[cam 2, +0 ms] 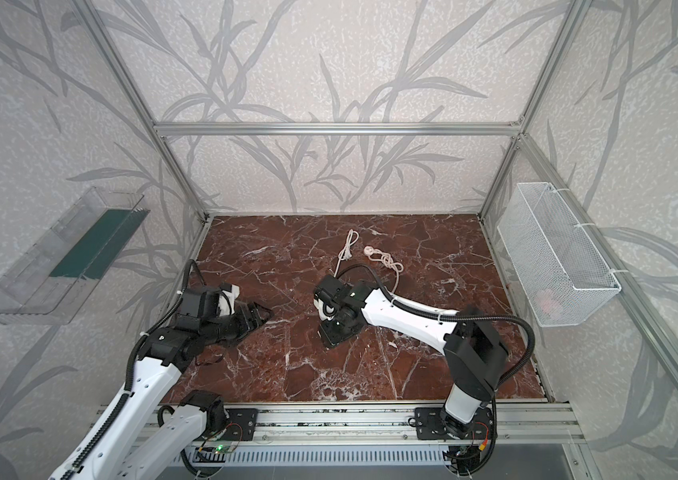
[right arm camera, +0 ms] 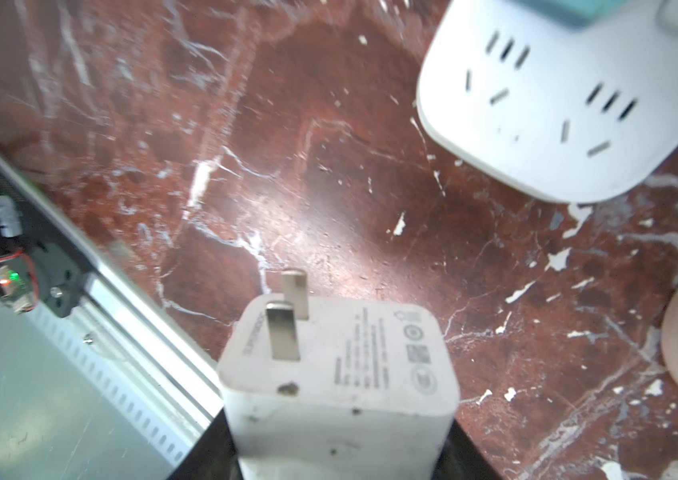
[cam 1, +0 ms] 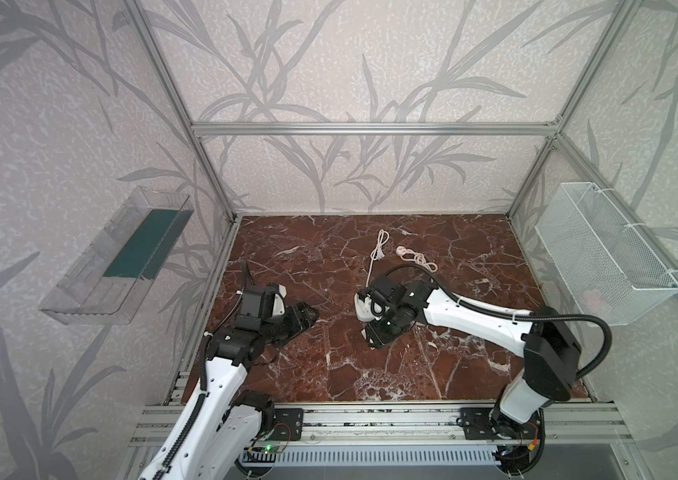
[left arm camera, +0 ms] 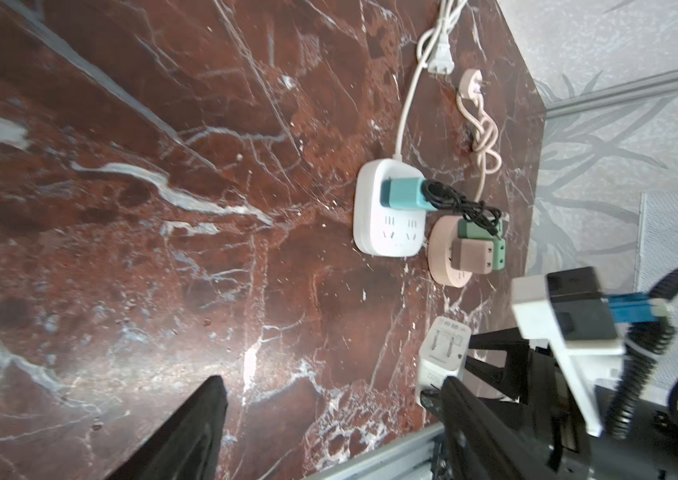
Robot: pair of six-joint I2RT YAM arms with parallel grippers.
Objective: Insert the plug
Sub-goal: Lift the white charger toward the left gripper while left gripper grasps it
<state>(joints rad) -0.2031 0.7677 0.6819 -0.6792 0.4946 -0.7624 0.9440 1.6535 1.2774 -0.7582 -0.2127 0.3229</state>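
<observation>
Right gripper [right arm camera: 341, 451]: jaws pinch the body of the white charger plug [right arm camera: 337, 374] from both sides. The two flat prongs [right arm camera: 283, 332] are bare and touch nothing. The plug is held over the marble tabletop [right arm camera: 329, 187] near its front rail, apart from the white power strip [right arm camera: 536, 124] and not inserted.

Power strip: two free outlets face up at its near end. A teal charger [left arm camera: 406, 194] with a black cable [left arm camera: 466, 208] sits in the far outlet.

Just beside the strip is a round pink socket [left arm camera: 447, 270] carrying brown and green adapters [left arm camera: 470, 255].

Left gripper [cam 1: 306, 311]: jaws spread wide, holding nothing, high over the marble, well apart from plug and strip.
</observation>
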